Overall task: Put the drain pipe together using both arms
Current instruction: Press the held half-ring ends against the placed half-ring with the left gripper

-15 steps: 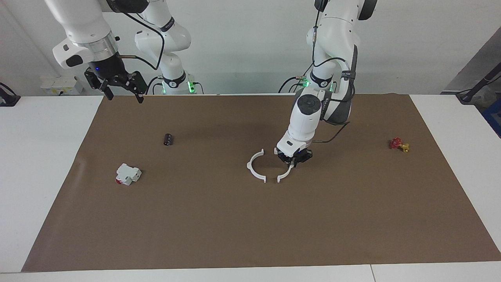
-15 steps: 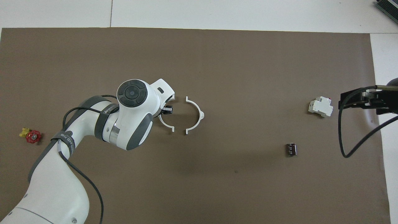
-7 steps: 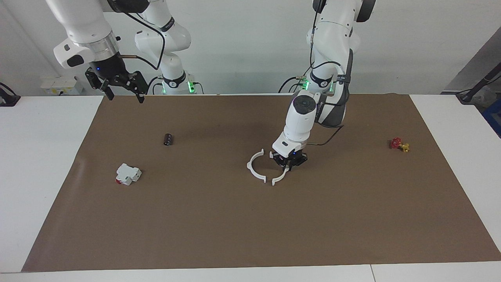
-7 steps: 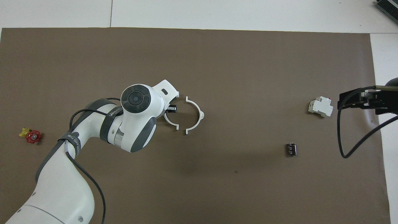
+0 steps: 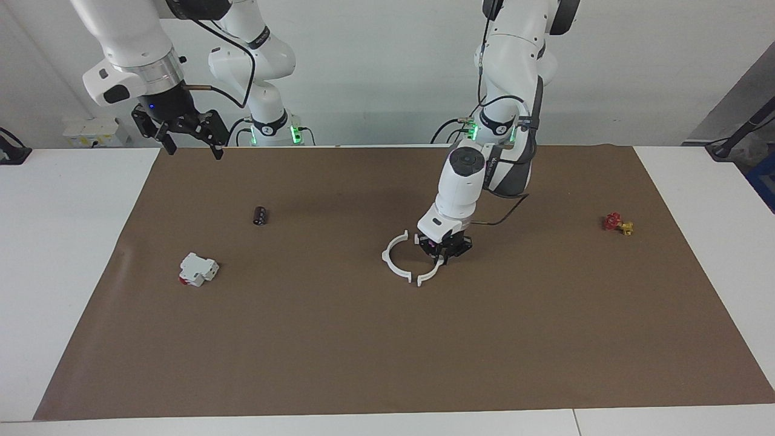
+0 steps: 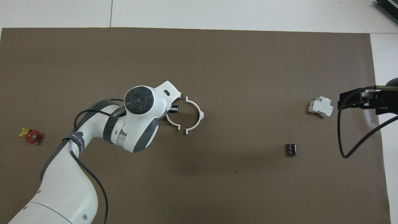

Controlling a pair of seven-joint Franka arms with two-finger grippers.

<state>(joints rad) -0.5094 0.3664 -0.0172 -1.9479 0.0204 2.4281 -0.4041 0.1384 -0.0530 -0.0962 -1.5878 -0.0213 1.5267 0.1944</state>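
My left gripper (image 5: 444,257) down on mat (image 5: 363,351), pinched tight on one half-ring (image 5: 428,274), ends nearly meeting other half-ring (image 5: 395,259) mid-mat. My right gripper (image 5: 189,134) waits, spread wide, empty, raised over mat's side edge.

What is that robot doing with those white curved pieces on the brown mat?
The left gripper is shut on one thin white plastic half-ring, low on the brown mat, its open side facing the matching second half-ring. A small gap remains between their ends, so the ring is not joined. The right gripper waits open, raised over the mat's side edge at its own end.
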